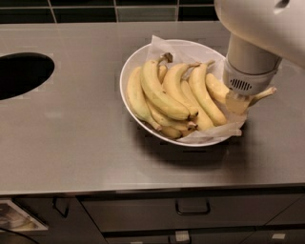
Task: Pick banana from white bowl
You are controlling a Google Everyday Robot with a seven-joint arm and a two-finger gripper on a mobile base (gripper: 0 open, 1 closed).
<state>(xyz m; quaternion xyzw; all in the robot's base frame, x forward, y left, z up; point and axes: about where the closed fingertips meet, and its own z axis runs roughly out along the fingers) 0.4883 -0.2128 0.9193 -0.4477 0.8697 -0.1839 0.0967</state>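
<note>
steel countertop [71, 143] fills most of the view | dark oval opening [21, 74] — cut into the countertop's left end | bunched bananas [162, 95] over its middle-right | dark tiles [86, 9] behind its back edge | drawer [143, 219] with black handle [192, 208] — under its front edge | gripper [237, 102] low over its right side
</note>
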